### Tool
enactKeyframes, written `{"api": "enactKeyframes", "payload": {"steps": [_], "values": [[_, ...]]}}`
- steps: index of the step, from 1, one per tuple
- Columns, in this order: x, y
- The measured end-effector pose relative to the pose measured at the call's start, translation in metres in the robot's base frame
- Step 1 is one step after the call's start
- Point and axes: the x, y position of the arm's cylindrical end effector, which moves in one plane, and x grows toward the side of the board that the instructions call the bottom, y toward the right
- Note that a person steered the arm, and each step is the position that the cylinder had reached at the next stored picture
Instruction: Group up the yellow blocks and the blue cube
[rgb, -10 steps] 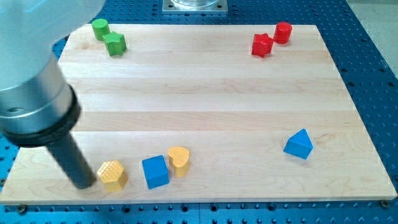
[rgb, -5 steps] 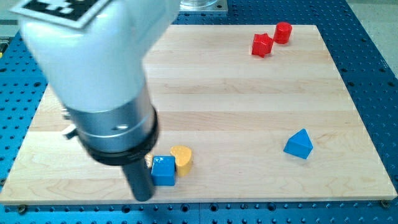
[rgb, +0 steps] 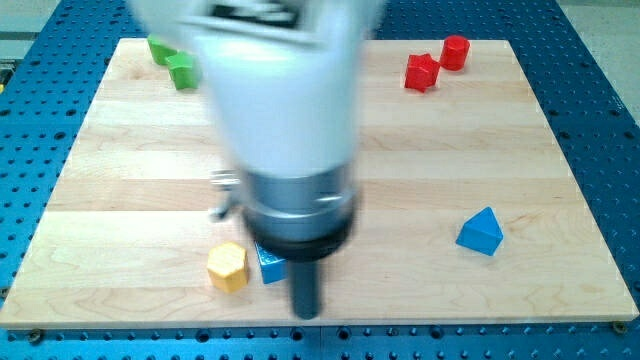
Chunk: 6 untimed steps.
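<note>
my tip (rgb: 307, 312) down just right of blue cube (rgb: 268, 266), cube half hidden by arm. yellow hexagon block (rgb: 228, 267) just left of cube.

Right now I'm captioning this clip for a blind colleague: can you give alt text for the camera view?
My tip sits near the board's bottom edge, right of the partly hidden blue cube and yellow hexagonal block. The arm blurs the centre; a blue pyramid lies right, red blocks top right, green blocks top left.
</note>
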Motion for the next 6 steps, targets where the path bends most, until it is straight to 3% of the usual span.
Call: {"api": "enactKeyframes", "payload": {"steps": [1, 4, 5, 6], "values": [[-0.035, 0.053], [-0.048, -0.025], [-0.093, 0.011], [-0.137, 0.109]]}}
